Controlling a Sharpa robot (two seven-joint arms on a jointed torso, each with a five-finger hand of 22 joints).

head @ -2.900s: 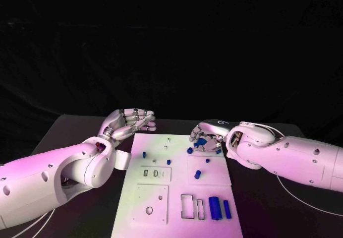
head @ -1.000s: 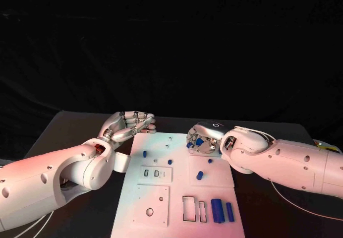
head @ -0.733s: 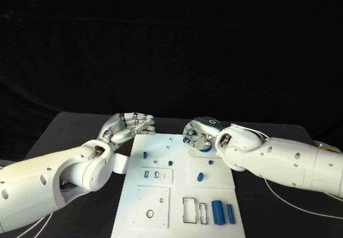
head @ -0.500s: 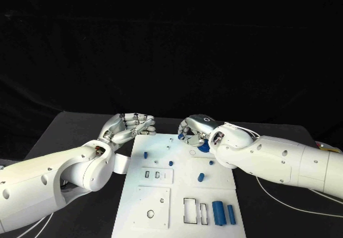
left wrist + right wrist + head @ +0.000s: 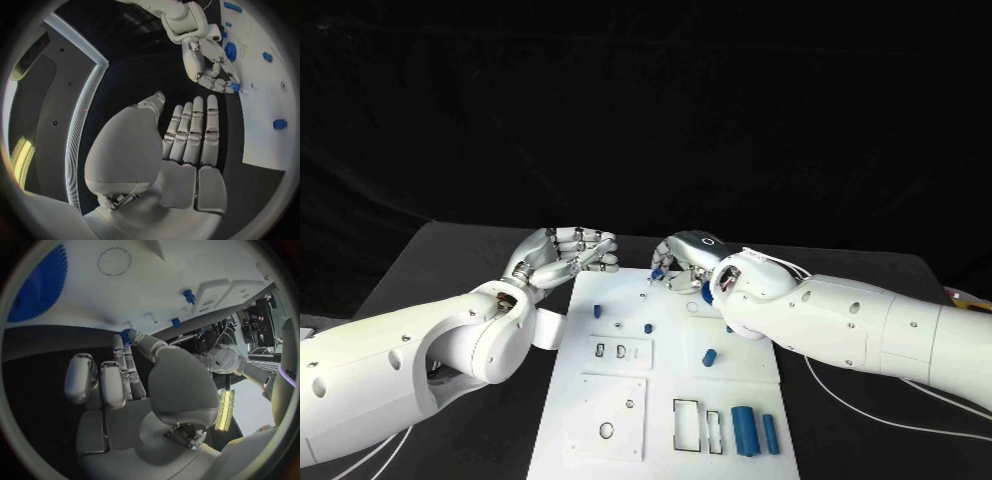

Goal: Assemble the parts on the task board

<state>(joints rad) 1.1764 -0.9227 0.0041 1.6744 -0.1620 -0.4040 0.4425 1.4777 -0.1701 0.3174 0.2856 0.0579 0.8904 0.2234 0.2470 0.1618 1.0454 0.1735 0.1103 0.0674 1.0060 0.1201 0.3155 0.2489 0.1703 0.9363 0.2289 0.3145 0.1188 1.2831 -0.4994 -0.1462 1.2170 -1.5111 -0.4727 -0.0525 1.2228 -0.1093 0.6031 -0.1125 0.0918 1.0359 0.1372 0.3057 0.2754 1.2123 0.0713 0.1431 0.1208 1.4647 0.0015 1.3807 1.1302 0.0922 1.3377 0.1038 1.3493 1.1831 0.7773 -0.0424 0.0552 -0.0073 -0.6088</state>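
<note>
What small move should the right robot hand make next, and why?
Probably lower the right robot hand slightly toward the task board: it pinches a small blue part over the board's far end, apparently not yet seated.

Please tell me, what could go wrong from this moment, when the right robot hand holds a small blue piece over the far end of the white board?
1. The right robot hand pinches the small blue part only at its fingertips, so the part may slip or tilt before it is seated.
2. The blue gear lies close beside that hand on the task board; the fingers might knock it.
3. The left robot hand hangs near the board's far corner, so the two hands could touch.
</note>
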